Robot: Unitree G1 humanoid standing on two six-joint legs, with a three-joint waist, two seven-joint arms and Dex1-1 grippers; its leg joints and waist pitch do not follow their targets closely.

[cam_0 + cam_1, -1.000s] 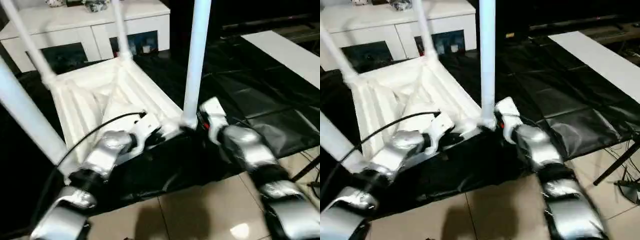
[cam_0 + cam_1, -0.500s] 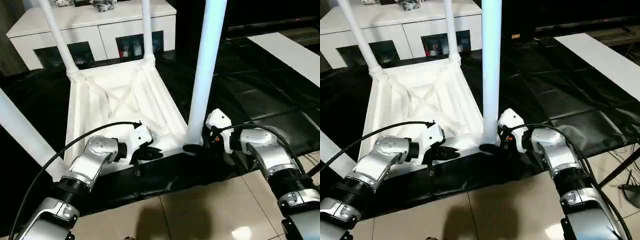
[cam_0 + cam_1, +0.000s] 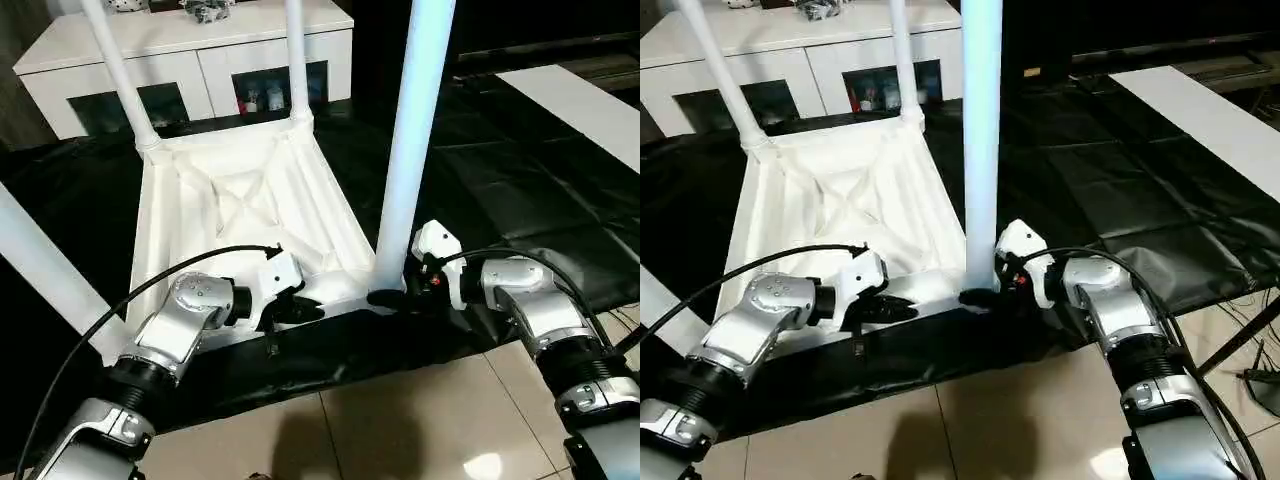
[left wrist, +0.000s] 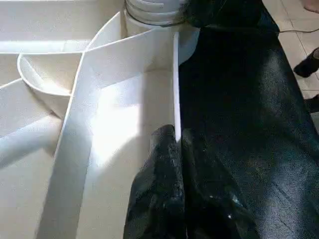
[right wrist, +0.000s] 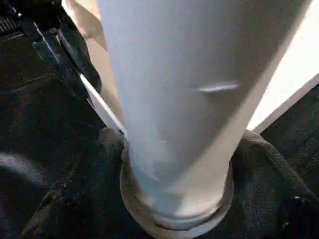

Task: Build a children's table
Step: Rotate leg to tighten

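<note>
A: Where does the table stand?

B: The tabletop (image 3: 240,215) lies upside down on the black-covered work table (image 3: 500,170), centre-left of the head view, with all four legs rising from its corner sockets. The near right leg (image 3: 410,150) runs up through the middle of the frame.

A: And the grippers?

B: The left gripper (image 4: 178,149) pinches the thin near rim of the tabletop between its fingers, just left of that leg's socket. The right gripper (image 3: 392,298) has its fingers wrapped around the base of the near right leg, closed on it right at the socket collar, as the right wrist view shows.

A: So the step is seating that last leg?

B: I'd judge so. To do it well, the left should hold the rim steady so the top can't slide on the cover, while the right works the leg straight along its own axis, keeping it upright and not levering sideways against the socket.

A: Anything nearby to mind?

B: The white cabinet (image 3: 190,60) sits well behind, upper left.
</note>
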